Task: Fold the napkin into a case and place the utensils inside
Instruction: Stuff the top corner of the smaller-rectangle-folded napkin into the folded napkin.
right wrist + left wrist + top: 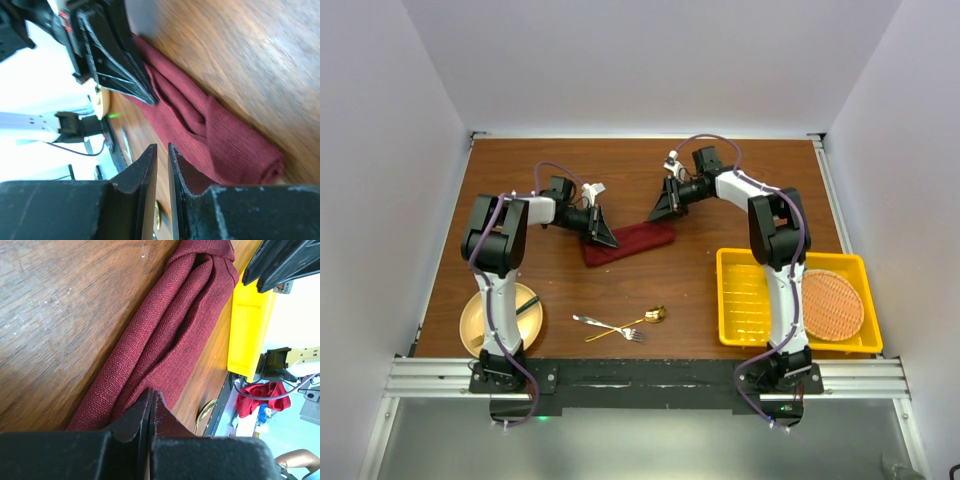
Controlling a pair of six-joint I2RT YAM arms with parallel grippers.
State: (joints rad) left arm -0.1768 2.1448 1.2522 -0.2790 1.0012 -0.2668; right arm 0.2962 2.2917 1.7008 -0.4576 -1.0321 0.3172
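Observation:
The maroon napkin (628, 243) lies on the table folded into a narrow strip, creased along its length (170, 325) (220, 130). My left gripper (605, 238) (151, 391) is shut, its tips down at the strip's left end, and no cloth shows between them. My right gripper (663, 207) (162, 146) hovers just off the strip's right end, its jaws a narrow gap apart with nothing in them. The silver fork (603, 325) and gold spoon (653, 315) lie crossed on the table nearer the arm bases, away from both grippers.
A yellow tray (750, 262) stands at the right with a round orange woven mat (833, 304) inside it. A tan plate (480, 322) with green-handled cutlery sits at the front left. White walls enclose the table.

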